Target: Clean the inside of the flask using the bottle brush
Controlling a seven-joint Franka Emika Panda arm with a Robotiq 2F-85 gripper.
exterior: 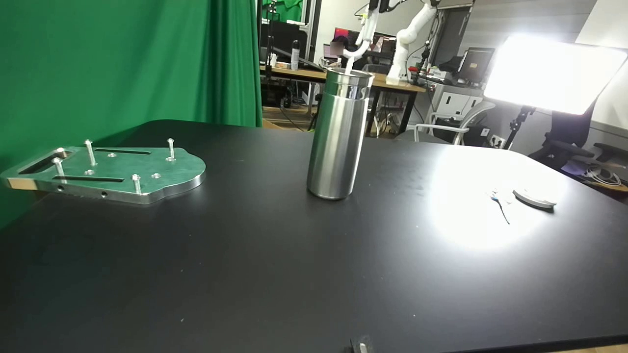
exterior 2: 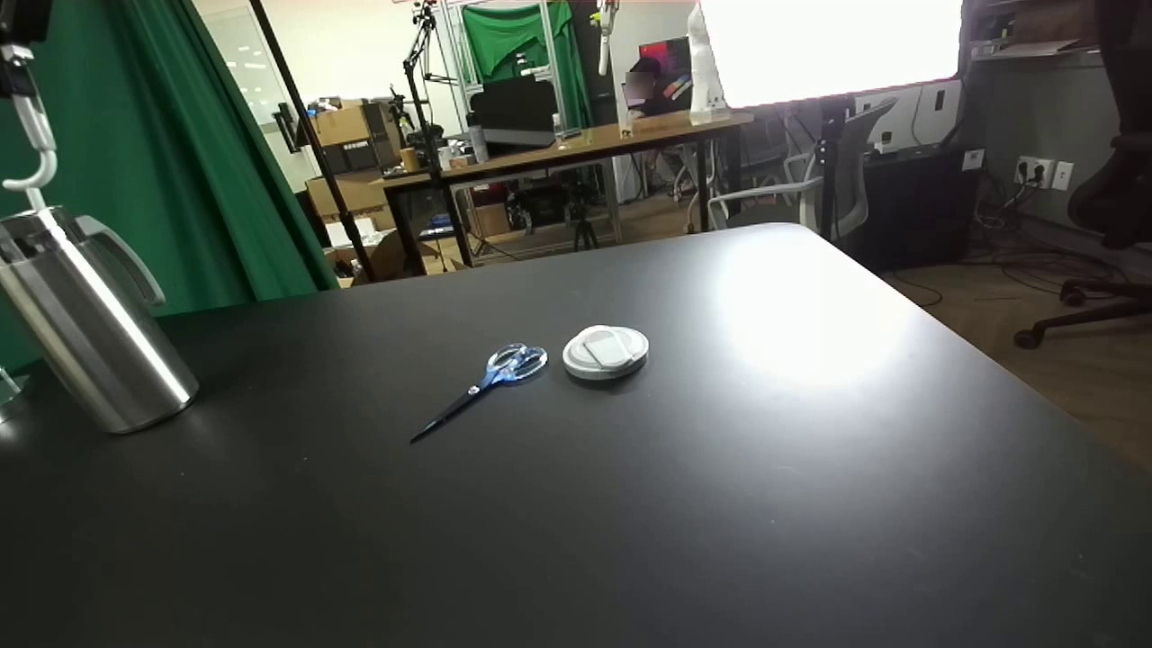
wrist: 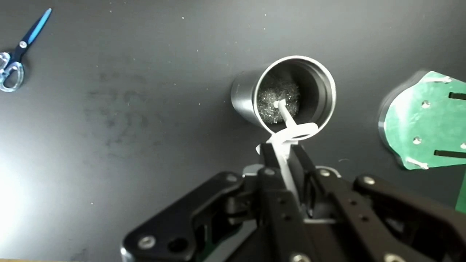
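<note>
The brushed steel flask [exterior: 338, 142] stands on the black table; it also shows at the left edge of an exterior view [exterior 2: 94, 324], with a grey handle, and from above in the wrist view [wrist: 243, 94]. The white bottle brush [exterior: 364, 41] reaches down through the flask's mouth. In the wrist view its dark bristles [wrist: 271, 100] are inside the flask, and its curved white handle part [wrist: 291, 133] is above the rim. My gripper [wrist: 282, 147] is shut on the brush handle, above and beside the flask's mouth. At the top of an exterior view only part of the gripper [exterior: 381, 5] shows.
A green metal plate with upright pegs [exterior: 132, 169] lies beside the flask. Scissors [exterior 2: 490, 382] and a round white lid [exterior 2: 605, 353] lie on the table at the flask's other side. A bright light panel [exterior: 552, 73] stands beyond the table, and a green curtain [exterior: 122, 59] hangs behind.
</note>
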